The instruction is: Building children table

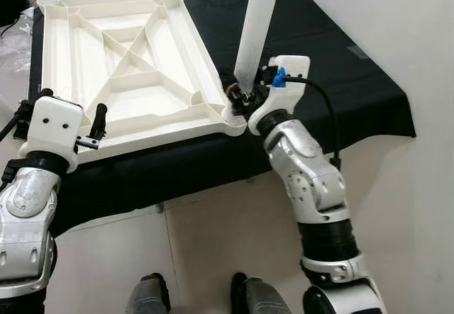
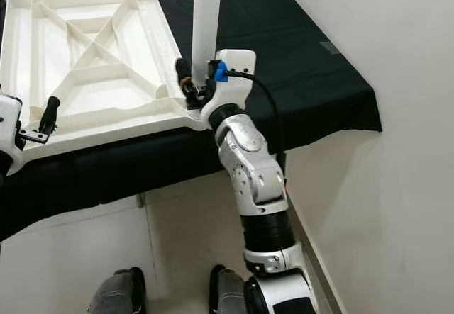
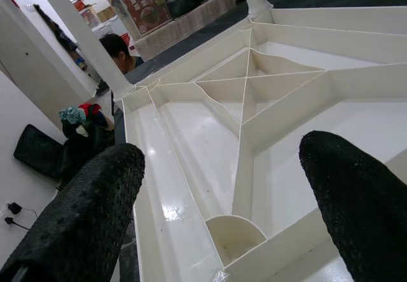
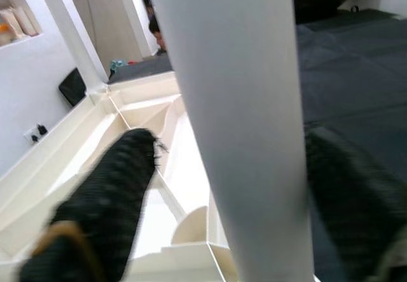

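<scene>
My right gripper [image 1: 237, 96] is open around the white cylindrical plastic leg [image 1: 257, 27], which stands upright in the corner socket. My left gripper [image 1: 99, 121] hovers wide open over the upturned white ribbed plastic tabletop [image 1: 128, 66].

The upright white plastic table leg [image 1: 257, 27] runs off the top edge. The upturned white ribbed plastic tabletop [image 1: 128, 66] is visible along its far edge, and the black-fingered right gripper [image 4: 222, 186] looks blurred in the right wrist view.

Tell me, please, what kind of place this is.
Probably a room in a home, used here for assembling furniture. An upturned white table top lies on a black cloth over a low surface, beside a plain white wall. Bags and a box stand behind.
</scene>
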Controlling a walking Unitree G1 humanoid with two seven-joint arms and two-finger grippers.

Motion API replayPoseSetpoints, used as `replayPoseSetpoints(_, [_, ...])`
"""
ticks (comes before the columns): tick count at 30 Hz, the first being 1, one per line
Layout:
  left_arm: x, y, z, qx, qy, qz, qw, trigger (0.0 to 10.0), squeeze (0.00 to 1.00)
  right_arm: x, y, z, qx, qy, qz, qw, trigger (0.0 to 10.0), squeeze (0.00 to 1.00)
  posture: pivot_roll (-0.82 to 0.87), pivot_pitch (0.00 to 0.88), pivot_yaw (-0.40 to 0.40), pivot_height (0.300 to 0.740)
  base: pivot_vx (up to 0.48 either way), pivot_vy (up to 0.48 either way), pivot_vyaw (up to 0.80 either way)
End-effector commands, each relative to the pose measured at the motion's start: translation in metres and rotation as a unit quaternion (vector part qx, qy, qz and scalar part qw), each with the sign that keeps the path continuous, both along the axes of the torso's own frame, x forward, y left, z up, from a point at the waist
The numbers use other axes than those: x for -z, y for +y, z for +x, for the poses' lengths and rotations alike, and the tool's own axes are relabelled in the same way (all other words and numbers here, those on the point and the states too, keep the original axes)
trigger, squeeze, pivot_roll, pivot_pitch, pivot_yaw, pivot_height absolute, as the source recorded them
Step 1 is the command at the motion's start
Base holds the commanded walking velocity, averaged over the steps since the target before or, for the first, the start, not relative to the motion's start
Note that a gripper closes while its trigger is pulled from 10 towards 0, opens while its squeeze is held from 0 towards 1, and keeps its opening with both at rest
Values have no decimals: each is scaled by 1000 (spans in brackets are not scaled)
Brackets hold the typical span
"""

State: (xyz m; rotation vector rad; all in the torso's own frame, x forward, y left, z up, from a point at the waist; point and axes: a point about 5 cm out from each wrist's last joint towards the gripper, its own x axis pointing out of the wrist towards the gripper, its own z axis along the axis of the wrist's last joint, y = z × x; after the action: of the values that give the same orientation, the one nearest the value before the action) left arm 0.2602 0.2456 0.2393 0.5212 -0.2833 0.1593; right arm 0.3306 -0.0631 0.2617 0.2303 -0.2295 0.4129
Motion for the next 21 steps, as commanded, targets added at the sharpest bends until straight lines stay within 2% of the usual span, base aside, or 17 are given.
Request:
replayPoseSetpoints(1, [0, 5, -1, -5, 1, 6, 1000, 10000, 0, 0, 1, 0, 2, 0, 0, 1000, 10000, 1000, 37, 176, -95, 740, 0, 0, 0])
replayPoseSetpoints(5, [6, -9, 1, 14, 3, -7, 1000, 10000, 0, -3, 6, -3, -8, -6, 8, 1000, 10000, 1000, 30, 176, -92, 740, 0, 0, 0])
replayPoseSetpoints(10, [8, -16, 3, 25, 5, -14, 1000, 10000, 0, -1, 3, -4, -7, -9, 4, 1000, 10000, 1000, 29, 172, -92, 740, 0, 0, 0])
replayPoseSetpoints(11, [9, -24, 5, 39, 4, -24, 999, 10000, 0, 2, -3, -6, -7, -12, -7, 1000, 10000, 0, 31, 165, -91, 740, 0, 0, 0])
replayPoseSetpoints(12, [9, -33, 6, 54, 2, -32, 998, 10000, 0, 8, -9, -10, -16, -8, -9, 1000, 10000, 0, 27, 157, -87, 740, 0, 0, 0])
replayPoseSetpoints(13, [9, -33, 6, 54, 2, -32, 998, 10000, 0, 8, -9, -10, -16, -8, -9, 1000, 10000, 0, 27, 157, -87, 740, 0, 0, 0])
replayPoseSetpoints(15, [10, -49, 9, 82, 0, -40, 996, 10000, 0, 17, -21, -18, -33, -7, -17, 999, 10000, 0, 26, 151, -85, 740, 0, 0, 0])
replayPoseSetpoints(21, [14, -62, 10, 103, 4, -52, 993, 10000, 0, 28, -30, -25, -52, 4, -31, 998, 10000, 0, 21, 143, -72, 740, 0, 0, 0])
